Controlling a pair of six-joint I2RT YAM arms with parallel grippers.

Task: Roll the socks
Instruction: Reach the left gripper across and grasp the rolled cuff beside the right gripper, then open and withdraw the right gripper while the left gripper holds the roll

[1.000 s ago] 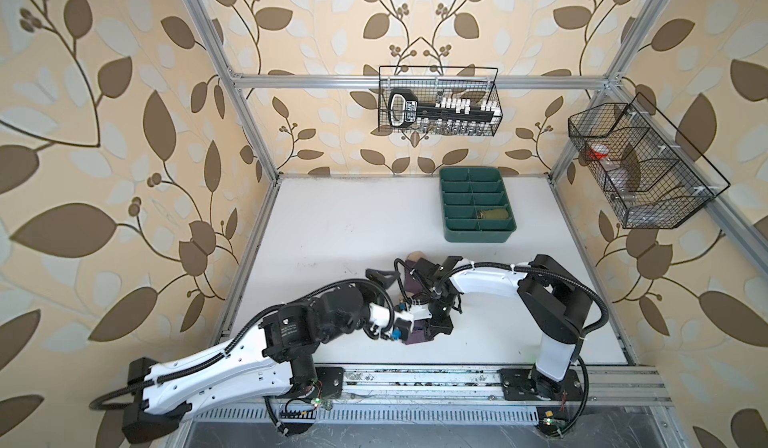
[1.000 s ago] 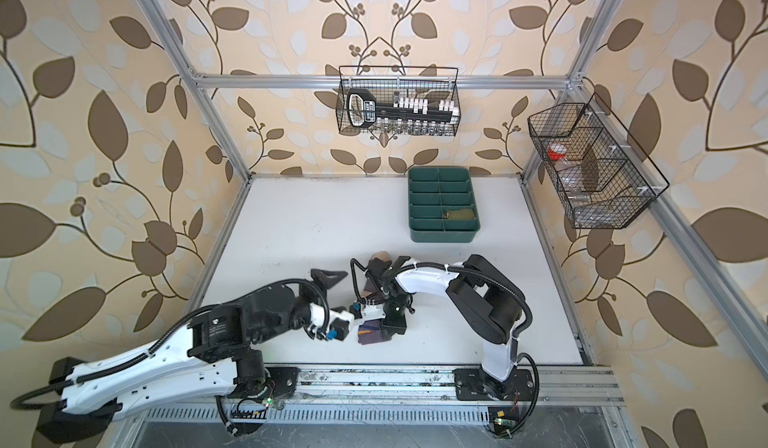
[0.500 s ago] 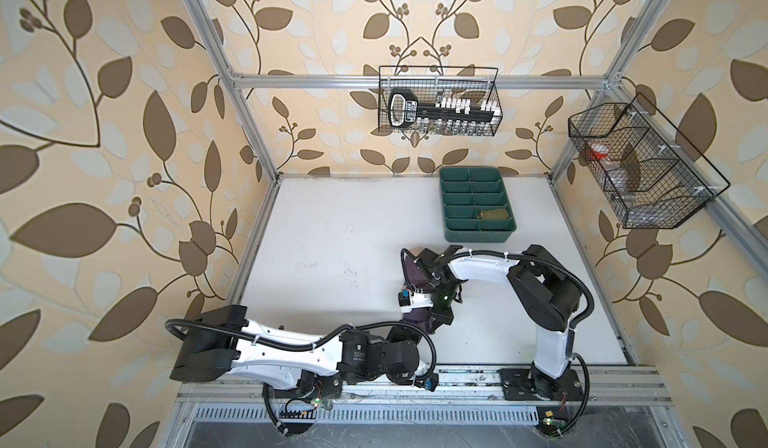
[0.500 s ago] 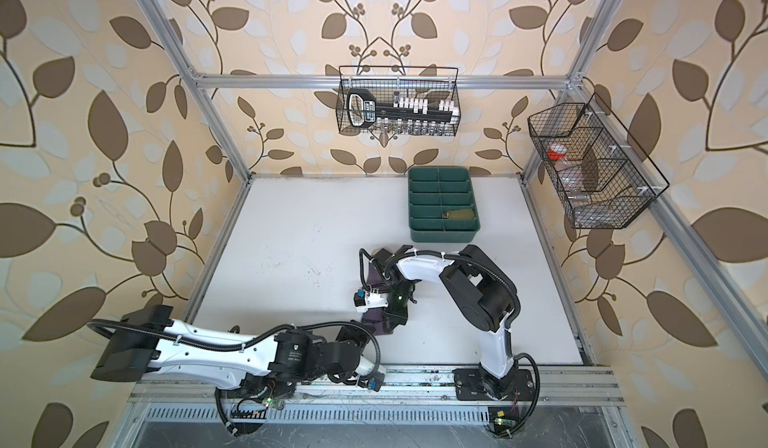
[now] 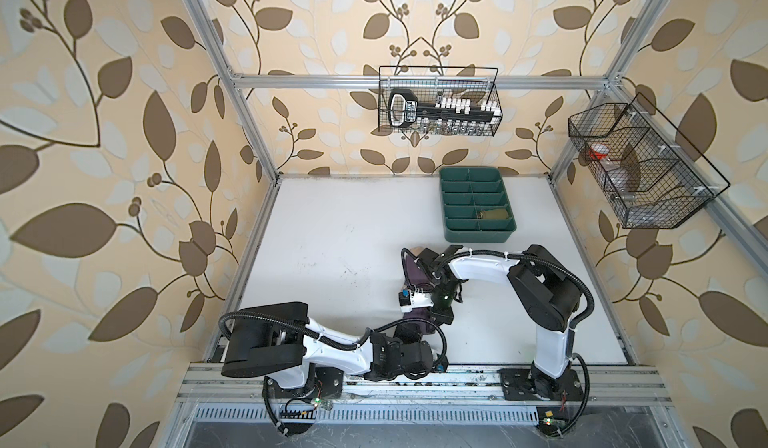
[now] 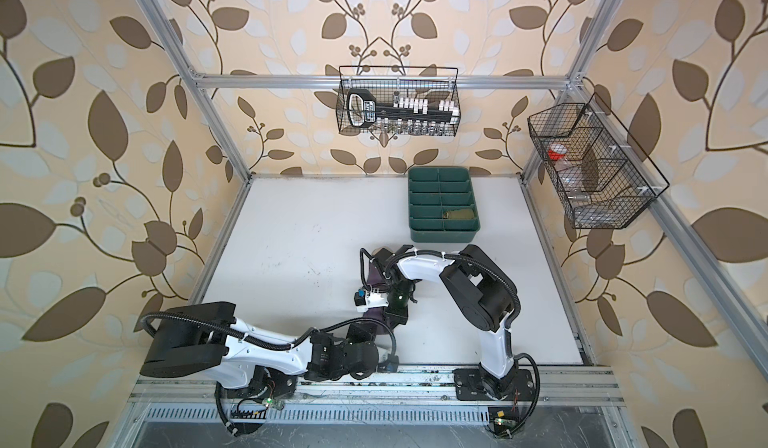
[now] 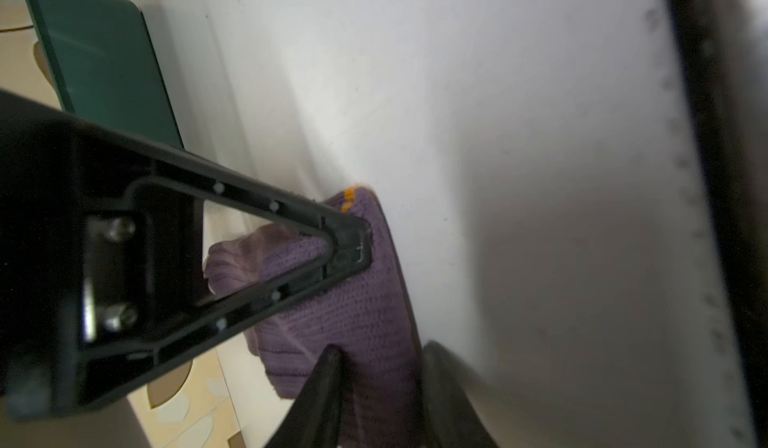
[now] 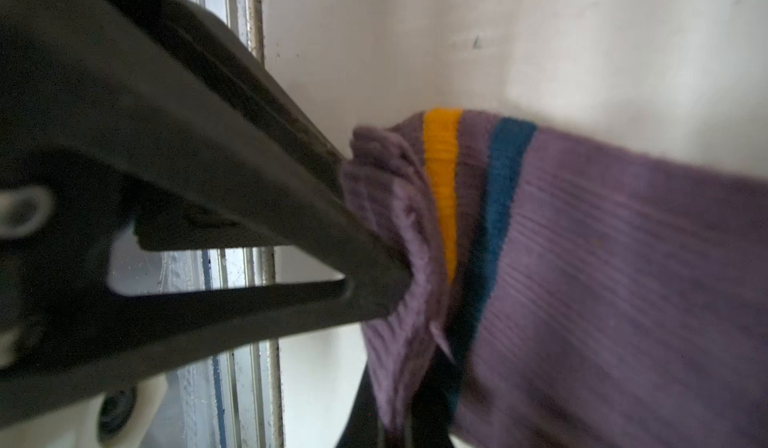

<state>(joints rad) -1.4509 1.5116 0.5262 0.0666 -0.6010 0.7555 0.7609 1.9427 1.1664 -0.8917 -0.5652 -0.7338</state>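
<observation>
The purple sock (image 5: 414, 273) (image 6: 376, 277) lies stretched on the white table, its cuff with yellow and blue stripes (image 8: 442, 184) toward the front rail. My right gripper (image 8: 403, 417) (image 5: 440, 315) is shut on the cuff's edge. In the left wrist view its black fingertip (image 7: 351, 244) pinches the purple knit (image 7: 361, 313). My left gripper (image 7: 378, 350) (image 5: 413, 329) comes from the front rail, with cuff fabric filling the gap between its two fingers. An olive sock (image 5: 494, 214) (image 6: 459, 214) lies rolled in one tray compartment.
The dark green divided tray (image 5: 457, 234) (image 6: 419, 234) stands at the back right of the table. Two wire baskets (image 5: 438, 107) (image 5: 640, 167) hang on the back and right walls. The front rail (image 5: 415, 383) runs just behind my left wrist.
My left arm has folded back along the front rail and brought its gripper up to the sock's near end, and its jaws have narrowed onto the cuff. The right gripper has stayed shut on the sock.
</observation>
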